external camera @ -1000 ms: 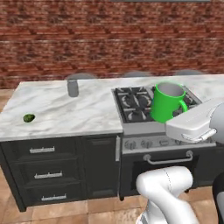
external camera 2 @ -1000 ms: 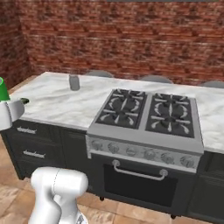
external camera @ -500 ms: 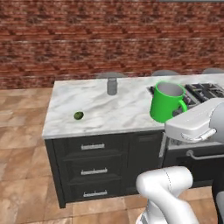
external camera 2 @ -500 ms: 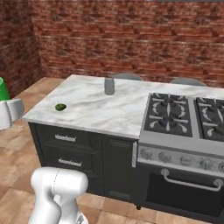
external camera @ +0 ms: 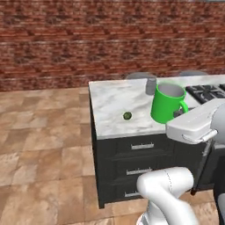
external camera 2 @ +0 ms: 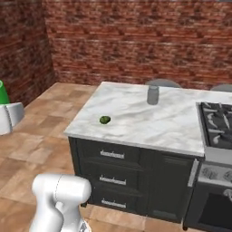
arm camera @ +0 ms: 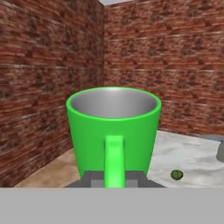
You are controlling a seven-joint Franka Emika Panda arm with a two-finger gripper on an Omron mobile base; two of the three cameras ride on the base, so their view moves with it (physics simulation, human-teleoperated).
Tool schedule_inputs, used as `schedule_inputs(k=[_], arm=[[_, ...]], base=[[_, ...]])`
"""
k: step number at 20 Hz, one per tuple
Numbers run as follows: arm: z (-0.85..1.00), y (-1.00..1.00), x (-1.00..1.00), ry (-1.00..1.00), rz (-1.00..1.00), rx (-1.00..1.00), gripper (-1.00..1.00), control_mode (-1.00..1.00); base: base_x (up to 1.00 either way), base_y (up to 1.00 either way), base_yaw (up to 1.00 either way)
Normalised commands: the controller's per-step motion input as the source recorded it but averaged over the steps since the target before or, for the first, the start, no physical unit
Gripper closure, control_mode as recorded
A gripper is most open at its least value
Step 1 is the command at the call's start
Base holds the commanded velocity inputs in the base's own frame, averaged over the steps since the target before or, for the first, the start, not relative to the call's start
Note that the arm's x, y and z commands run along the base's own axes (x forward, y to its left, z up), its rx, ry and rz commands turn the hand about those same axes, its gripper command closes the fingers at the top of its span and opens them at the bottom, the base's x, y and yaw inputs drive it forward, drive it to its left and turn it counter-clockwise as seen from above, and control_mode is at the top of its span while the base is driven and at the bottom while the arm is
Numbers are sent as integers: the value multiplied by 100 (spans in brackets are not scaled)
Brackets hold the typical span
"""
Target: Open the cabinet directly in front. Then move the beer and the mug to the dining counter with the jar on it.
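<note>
My gripper (arm camera: 113, 180) is shut on the handle of the bright green mug (arm camera: 113, 127), which it holds upright in the air. In the left base view the mug (external camera: 167, 103) hangs in front of the dining counter (external camera: 112, 103), above its near edge. A sliver of the mug (external camera 2: 2, 93) shows at the left border of the right base view. The grey jar (external camera: 151, 85) (external camera 2: 153, 94) stands near the far edge of the marble top (external camera 2: 149, 127), beyond the mug. The beer and the cabinet are out of view.
A small green round thing (external camera: 127, 116) (external camera 2: 104, 119) (arm camera: 176, 175) lies on the marble near the counter's left end. The black cooktop (external camera 2: 219, 120) is set in at the right. Grey stools (external camera 2: 163, 83) stand behind the counter. Tiled floor (external camera: 44, 145) lies to its left, with brick walls beyond.
The whole picture has shifted, so the base has moved: the counter has slid to the right in both base views. The mug stays in my shut gripper.
</note>
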Motion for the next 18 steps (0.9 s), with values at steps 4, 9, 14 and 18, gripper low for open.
schedule_inputs(k=[4, 9, 14, 18], arm=[[0, 0, 0, 0, 0, 0, 100, 100], [0, 0, 0, 0, 0, 0, 100, 100], [0, 0, 0, 0, 0, 0, 100, 100], [0, 0, 0, 0, 0, 0, 100, 100]], base=[[67, 100, -9], [82, 100, -12], [80, 100, -15], [96, 100, -47]])
